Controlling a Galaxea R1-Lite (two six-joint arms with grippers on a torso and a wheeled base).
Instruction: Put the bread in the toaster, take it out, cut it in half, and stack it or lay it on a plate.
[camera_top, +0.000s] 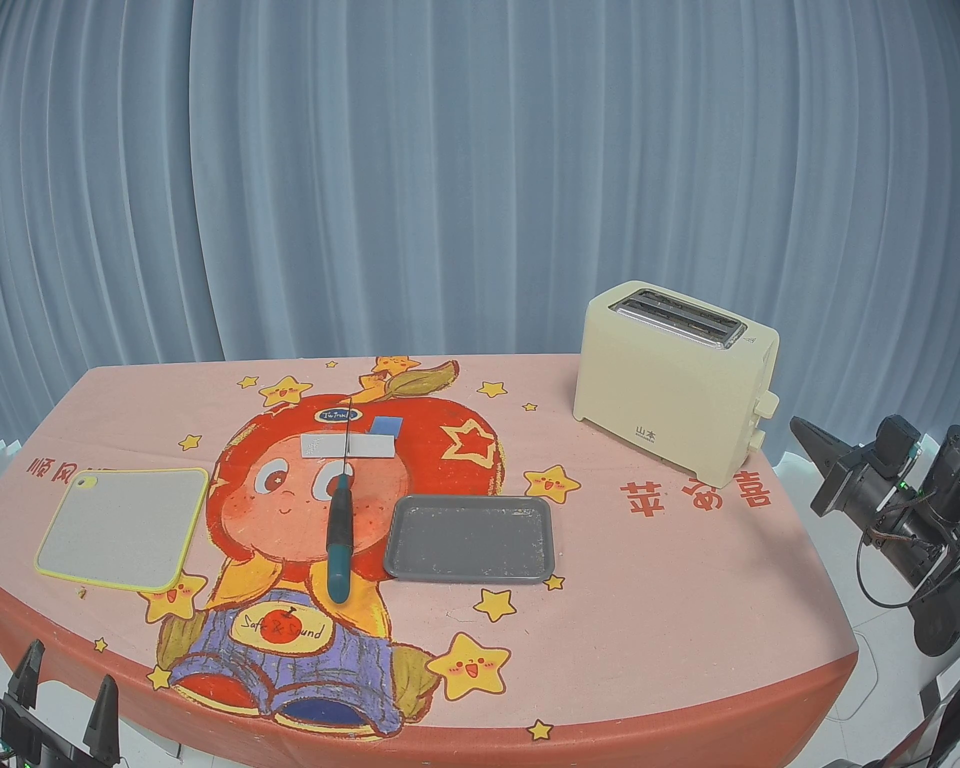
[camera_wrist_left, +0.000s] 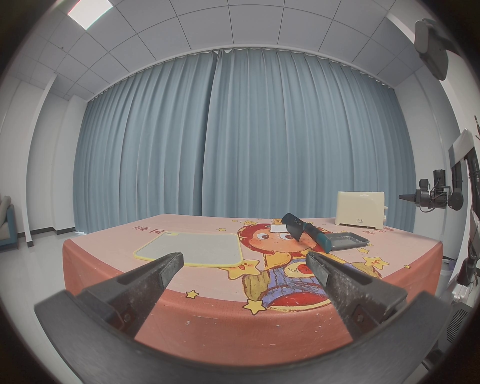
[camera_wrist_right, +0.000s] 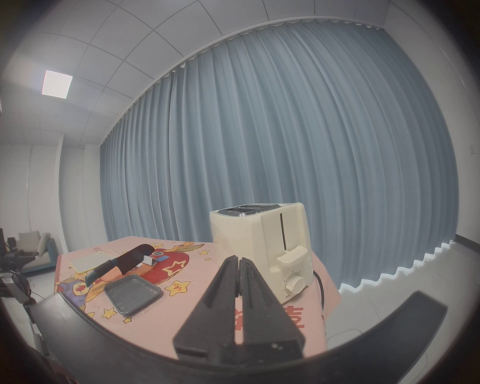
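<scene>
We see a cream two-slot toaster (camera_top: 670, 385) standing upright at the far right of the table (camera_top: 650, 620), slots facing up. A dark grey rectangular tray (camera_top: 470, 538) lies flat near the middle. Just left of it lies a knife (camera_top: 340, 540) with a teal handle, its dark blade on edge. A grey, yellow-rimmed cutting board (camera_top: 125, 528) lies flat at the left.

Left pincer (camera_wrist_left: 244, 258) spread wide; right pincer (camera_wrist_right: 239, 261) closed.
</scene>
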